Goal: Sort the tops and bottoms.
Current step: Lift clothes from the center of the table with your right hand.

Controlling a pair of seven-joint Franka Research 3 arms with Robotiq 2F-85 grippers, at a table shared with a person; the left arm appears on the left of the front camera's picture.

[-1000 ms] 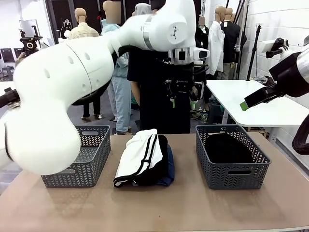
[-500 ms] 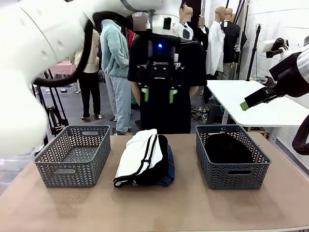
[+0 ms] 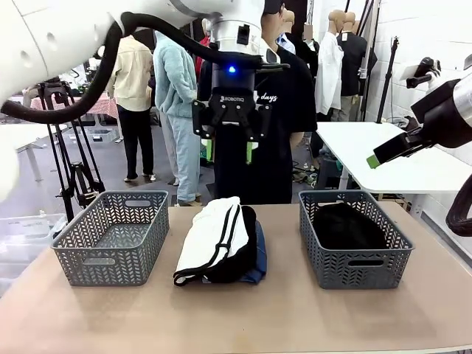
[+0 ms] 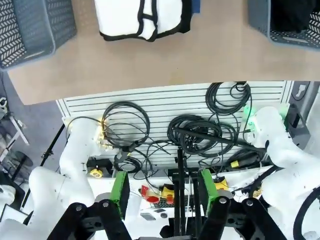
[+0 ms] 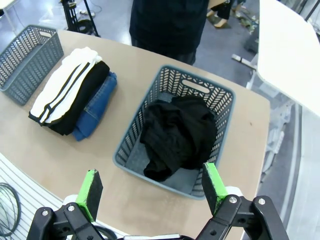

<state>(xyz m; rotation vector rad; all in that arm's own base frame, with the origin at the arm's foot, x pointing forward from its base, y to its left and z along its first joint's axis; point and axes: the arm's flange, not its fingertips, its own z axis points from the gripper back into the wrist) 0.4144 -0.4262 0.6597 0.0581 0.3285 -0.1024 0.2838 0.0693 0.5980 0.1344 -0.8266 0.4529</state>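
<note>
At table (image 3: 243, 317) centre the white top (image 3: 210, 234) caps a black garment (image 3: 242, 259) and jeans (image 3: 257, 259); a black top (image 3: 346, 225) fills the basket (image 3: 354, 276) at 3 o'clock. At 12 o'clock the left gripper (image 3: 229, 151) hovers, jaws spread, empty; the right gripper (image 5: 152, 187) gapes too. Best to drop straight and pinch only the white layer.

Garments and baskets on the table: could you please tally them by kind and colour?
White garment: 1
Black garments: 2
Blue jeans: 1
Grey baskets: 2
Total: 6
</note>
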